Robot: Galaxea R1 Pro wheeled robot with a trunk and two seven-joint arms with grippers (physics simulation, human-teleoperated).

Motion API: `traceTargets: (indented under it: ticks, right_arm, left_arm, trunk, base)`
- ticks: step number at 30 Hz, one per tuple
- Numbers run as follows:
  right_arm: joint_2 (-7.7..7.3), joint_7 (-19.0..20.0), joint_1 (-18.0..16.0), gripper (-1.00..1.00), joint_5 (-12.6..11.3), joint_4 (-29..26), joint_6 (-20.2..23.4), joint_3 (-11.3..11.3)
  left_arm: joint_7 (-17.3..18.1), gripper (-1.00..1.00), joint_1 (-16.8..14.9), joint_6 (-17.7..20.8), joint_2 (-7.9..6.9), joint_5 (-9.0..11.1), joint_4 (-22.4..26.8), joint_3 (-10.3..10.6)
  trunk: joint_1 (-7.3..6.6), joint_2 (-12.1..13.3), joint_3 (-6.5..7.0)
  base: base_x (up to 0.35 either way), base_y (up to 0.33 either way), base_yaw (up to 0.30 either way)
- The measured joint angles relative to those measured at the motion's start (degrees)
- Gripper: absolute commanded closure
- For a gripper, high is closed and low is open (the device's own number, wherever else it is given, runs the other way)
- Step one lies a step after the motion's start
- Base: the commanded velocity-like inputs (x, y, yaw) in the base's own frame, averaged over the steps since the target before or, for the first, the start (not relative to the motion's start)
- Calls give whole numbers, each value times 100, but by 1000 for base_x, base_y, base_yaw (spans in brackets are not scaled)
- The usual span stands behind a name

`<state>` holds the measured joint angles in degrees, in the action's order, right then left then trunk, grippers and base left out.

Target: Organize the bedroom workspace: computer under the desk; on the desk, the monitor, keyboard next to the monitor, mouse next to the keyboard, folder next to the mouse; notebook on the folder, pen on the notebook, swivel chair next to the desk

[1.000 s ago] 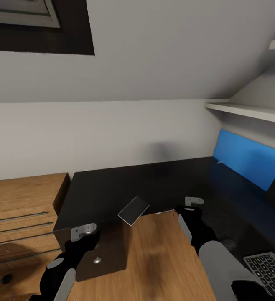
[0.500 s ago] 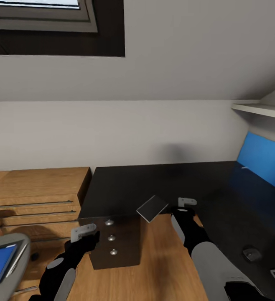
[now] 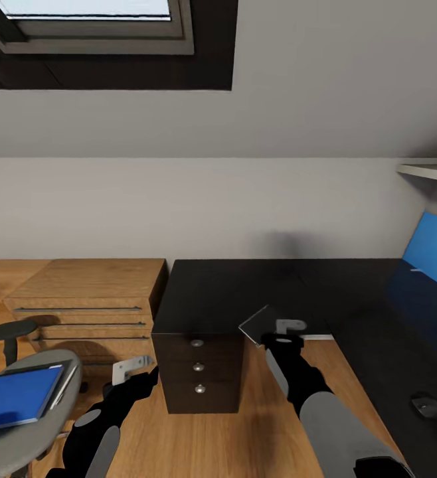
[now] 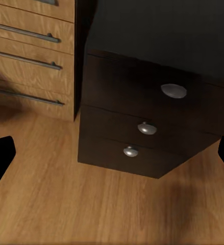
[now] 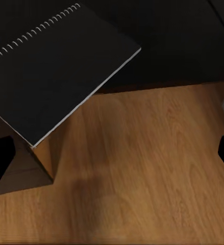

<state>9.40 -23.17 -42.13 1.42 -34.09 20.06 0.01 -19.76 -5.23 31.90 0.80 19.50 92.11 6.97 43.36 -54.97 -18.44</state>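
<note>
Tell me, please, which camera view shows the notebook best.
The right wrist view: the notebook is large there, with its spiral binding and pale page edge clear, overhanging the desk edge. In the head view it is a small grey tilted rectangle just above the right gripper. The left wrist view faces the drawer unit instead.

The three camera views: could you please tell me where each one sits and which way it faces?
Head view: on the robot's head, looking forward and down at the desk, swivel chair with the folder; both arms show, the right gripper empty near the notebook.
Left wrist view: near the left gripper, facing the drawer unit; dark fingertips at the edges.
Right wrist view: near the right gripper, facing the notebook and floor.
Shared: head and left wrist views both show the drawer unit.
</note>
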Motion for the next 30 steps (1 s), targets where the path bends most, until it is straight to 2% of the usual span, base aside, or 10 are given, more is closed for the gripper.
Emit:
traceTargets:
  ticks: [5, 22, 24, 26, 30]
  right_arm:
    - [-4, 12, 63, -100, -2, -28, -13, 254]
    - [20, 0, 86, -100, -32, -194, -27, 319]
    - [21, 14, 86, -100, -40, -186, -33, 319]
    - [30, 21, 89, -100, -48, -172, -70, 322]
    - [60, 16, 122, -100, -52, -162, -233, 336]
  left_arm:
    - [0, -100, 0, -3, 0, -4, 3, -4]
    - [0, -100, 0, 2, 0, -10, 0, -17]
    - [-1, -100, 0, 2, -3, -7, -14, -19]
    - [-1, -100, 45, 0, -47, -2, -63, -24]
    - [7, -100, 379, -44, -281, 1, -296, -34]
  trunk:
    - [-87, 159, 71]
    - [-461, 842, 377]
    - [-462, 843, 377]
    - [-462, 843, 377]
    - [-462, 843, 377]
  base:
    - [-1, 1, 4]
    - [0, 0, 0]
    - [0, 0, 13]
    - [0, 0, 84]
    - [0, 0, 181]
